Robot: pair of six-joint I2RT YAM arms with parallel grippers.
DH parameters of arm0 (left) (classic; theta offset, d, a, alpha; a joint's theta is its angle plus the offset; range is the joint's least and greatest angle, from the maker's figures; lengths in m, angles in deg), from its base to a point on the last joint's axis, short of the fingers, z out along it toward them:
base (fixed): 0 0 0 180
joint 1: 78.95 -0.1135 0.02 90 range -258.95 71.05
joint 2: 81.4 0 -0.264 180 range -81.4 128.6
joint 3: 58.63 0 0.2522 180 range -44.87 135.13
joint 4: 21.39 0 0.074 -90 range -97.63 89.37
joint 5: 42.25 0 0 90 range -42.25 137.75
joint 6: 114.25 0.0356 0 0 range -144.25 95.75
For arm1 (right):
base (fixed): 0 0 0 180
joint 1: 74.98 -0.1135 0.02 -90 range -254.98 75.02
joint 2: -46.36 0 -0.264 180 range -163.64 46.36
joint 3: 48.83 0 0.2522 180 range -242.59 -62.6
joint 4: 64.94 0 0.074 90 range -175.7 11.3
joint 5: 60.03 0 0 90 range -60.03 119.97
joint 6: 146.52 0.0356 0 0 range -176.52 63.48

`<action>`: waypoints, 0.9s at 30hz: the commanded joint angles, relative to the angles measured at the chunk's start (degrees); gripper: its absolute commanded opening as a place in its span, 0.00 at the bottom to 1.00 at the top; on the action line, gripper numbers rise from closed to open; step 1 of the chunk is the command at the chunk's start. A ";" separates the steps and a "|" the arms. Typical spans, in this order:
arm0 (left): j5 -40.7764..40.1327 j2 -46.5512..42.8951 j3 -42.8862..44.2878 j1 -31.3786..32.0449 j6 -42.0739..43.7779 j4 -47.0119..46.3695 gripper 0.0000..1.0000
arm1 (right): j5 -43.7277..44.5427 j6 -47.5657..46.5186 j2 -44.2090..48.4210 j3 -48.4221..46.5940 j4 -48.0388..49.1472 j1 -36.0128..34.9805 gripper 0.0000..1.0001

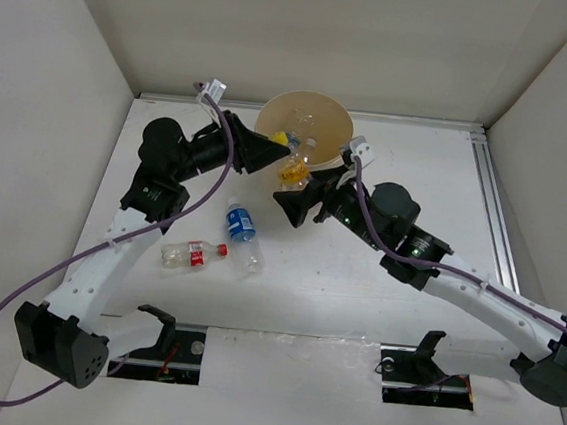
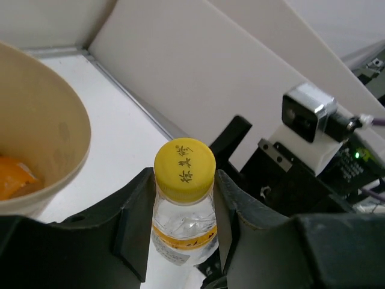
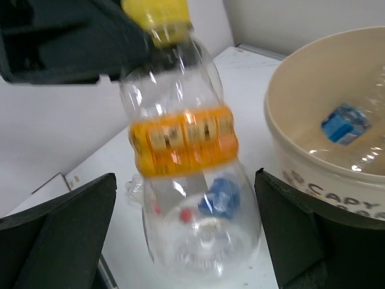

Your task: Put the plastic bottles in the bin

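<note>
My left gripper [image 1: 290, 156] is shut on the neck of a clear bottle with a yellow cap [image 1: 294, 170] and an orange label band. It holds the bottle in the air just in front of the tan bin [image 1: 273, 111]. In the left wrist view the gripper [image 2: 183, 180] clamps it below the cap [image 2: 184, 161]. My right gripper [image 1: 296, 198] is open, and its fingers flank the bottle's base [image 3: 198, 241] without touching. A blue-label bottle [image 1: 241, 225] and a red-label bottle [image 1: 192, 254] lie on the table. Inside the bin [image 3: 313, 174] lie a blue-label bottle [image 3: 345, 123] and an orange one [image 2: 15, 177].
White walls enclose the table on three sides. A metal rail [image 1: 493, 208] runs along the right edge. The right arm's wrist camera [image 2: 310, 114] is close beside the left gripper. The two arms crowd the space in front of the bin.
</note>
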 commanded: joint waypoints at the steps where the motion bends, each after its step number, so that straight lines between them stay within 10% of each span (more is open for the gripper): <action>1: -7.61 2.19 6.76 -0.10 0.29 -5.18 0.00 | 5.70 -0.94 4.21 1.86 0.54 -0.23 1.00; 13: -22.74 22.41 21.61 -0.10 6.70 -9.41 0.00 | 11.08 -1.64 15.47 11.79 -6.93 3.02 1.00; 16: -22.74 26.10 23.91 -0.10 6.71 -8.43 0.38 | 9.76 -1.64 16.62 11.79 -10.18 3.02 1.00; 17: -22.74 26.12 23.91 -0.10 6.71 -8.43 0.92 | 8.98 -1.64 16.62 11.79 -11.23 3.02 1.00; 18: -22.74 26.12 23.91 -0.10 6.71 -7.91 1.00 | 8.36 -1.64 16.62 10.66 -13.85 3.02 1.00; 27: -30.19 19.45 29.79 -0.10 11.01 10.95 1.00 | 7.81 5.03 -3.66 5.57 -11.77 -6.46 1.00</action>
